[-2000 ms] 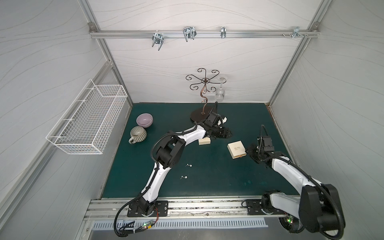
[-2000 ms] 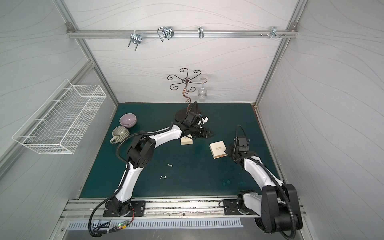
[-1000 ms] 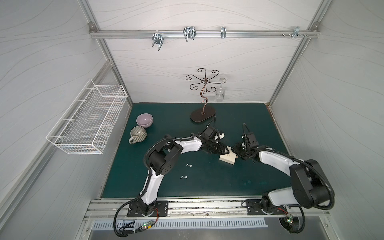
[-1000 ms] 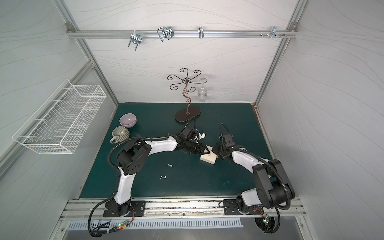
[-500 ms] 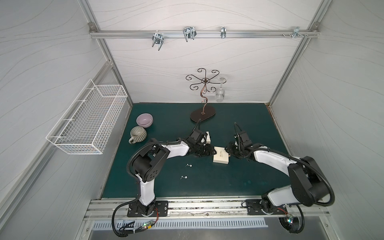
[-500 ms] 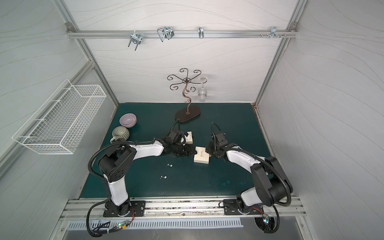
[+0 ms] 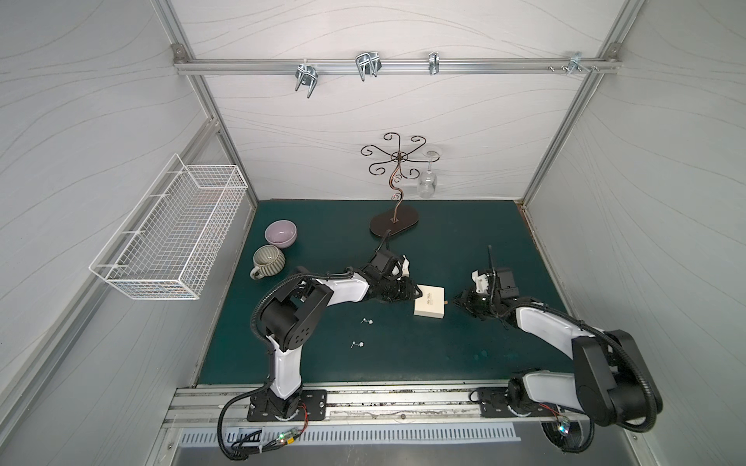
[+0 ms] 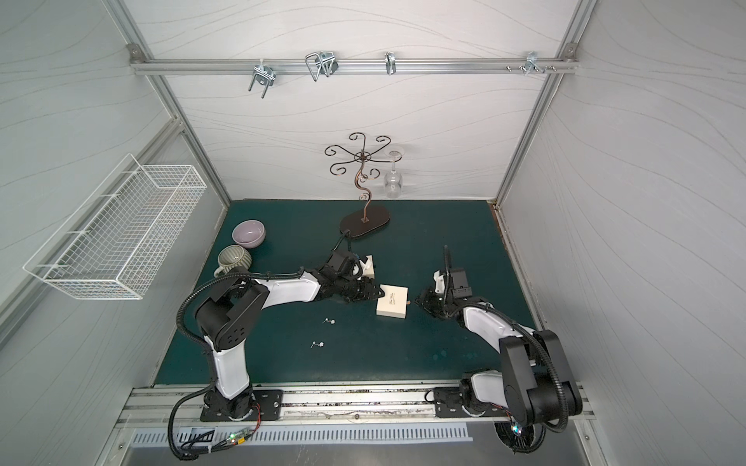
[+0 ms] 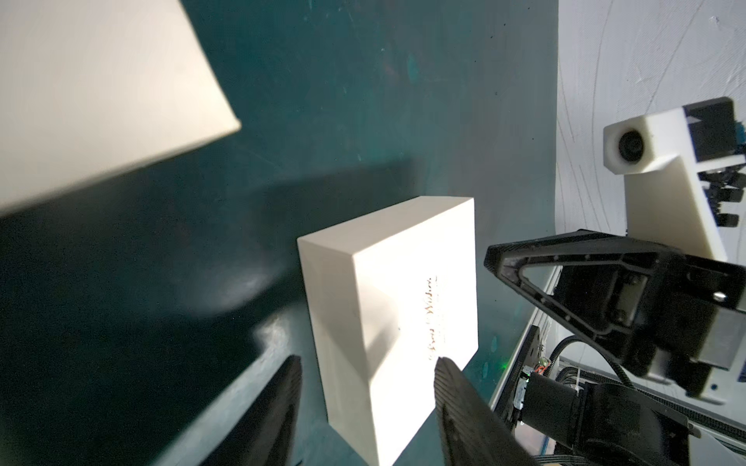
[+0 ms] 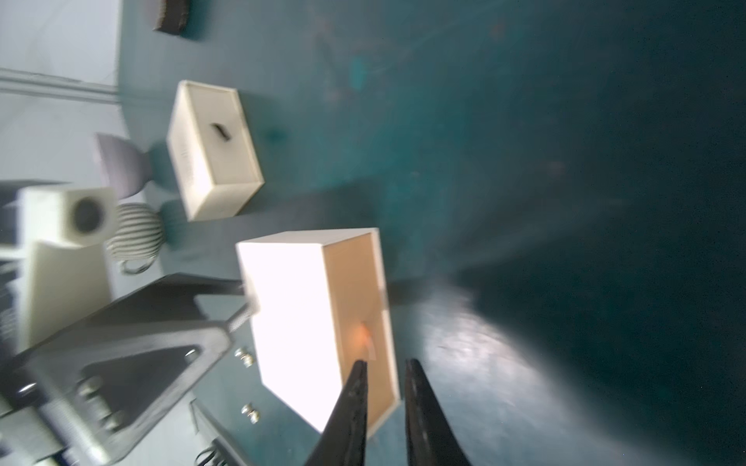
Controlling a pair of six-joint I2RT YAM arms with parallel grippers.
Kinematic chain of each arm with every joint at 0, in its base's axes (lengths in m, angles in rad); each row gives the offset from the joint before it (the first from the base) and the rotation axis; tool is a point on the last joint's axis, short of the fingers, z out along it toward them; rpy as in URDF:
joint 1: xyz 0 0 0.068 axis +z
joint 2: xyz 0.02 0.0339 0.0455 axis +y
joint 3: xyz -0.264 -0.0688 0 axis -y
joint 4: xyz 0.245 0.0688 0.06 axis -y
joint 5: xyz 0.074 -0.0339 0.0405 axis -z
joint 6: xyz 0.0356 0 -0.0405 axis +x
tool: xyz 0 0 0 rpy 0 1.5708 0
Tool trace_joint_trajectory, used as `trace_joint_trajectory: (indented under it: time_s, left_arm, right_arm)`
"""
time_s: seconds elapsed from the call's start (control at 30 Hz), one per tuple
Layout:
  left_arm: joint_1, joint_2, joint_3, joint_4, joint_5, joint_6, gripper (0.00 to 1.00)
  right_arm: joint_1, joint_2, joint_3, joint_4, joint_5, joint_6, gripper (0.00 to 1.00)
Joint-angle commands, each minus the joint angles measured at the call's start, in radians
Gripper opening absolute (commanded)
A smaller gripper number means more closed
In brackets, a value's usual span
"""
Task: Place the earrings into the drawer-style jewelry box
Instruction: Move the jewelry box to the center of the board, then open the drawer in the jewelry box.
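Since two seconds ago the jewelry box [image 7: 430,301] has come from the right of the mat [image 7: 464,242] to its middle, and my left arm has swung down from the curly metal stand [image 7: 393,220] to meet it. My right gripper [image 10: 385,361] sits at the tan drawer end, narrow but with a gap, just beside the small pull tab [image 10: 369,343], which glare washes out. My left gripper [image 9: 368,359] is at the opposite end, spread wide: one finger over the box's top, one low by the mat. The earrings [image 7: 366,321] lie on the bare mat as two tiny silvery spots near the box, outside it. A second cream box [image 10: 214,153] with a dark loop sits behind my left wrist; a bowl [image 7: 280,233] and ribbed mug [image 7: 268,261] stand well off. Gilt lettering on the smooth top is unreadable.
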Motion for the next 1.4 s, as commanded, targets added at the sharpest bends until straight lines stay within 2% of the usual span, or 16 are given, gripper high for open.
trace_joint_trajectory:
  time_s: [0.0,0.47,0.77,0.97,1.37]
  left_arm:
    - [0.002,0.022,0.044,0.041,0.024,-0.009,0.56]
    - [-0.004,0.030,0.056,0.040,0.028,-0.009,0.55]
    - [-0.007,0.038,0.067,0.034,0.028,-0.009,0.54]
    - [-0.008,0.044,0.075,0.027,0.028,-0.006,0.54]
    - [-0.013,0.051,0.084,0.024,0.031,-0.008,0.54]
  right_arm:
    - [-0.007,0.027,-0.001,0.071,-0.088,-0.018,0.21]
    - [-0.013,0.123,-0.011,0.143,-0.090,-0.004,0.25]
    - [-0.032,0.123,-0.029,0.179,-0.097,0.007,0.21]
    - [-0.050,0.103,-0.047,0.190,-0.113,0.004,0.22]
    - [-0.041,0.183,-0.049,0.283,-0.173,0.046,0.21]
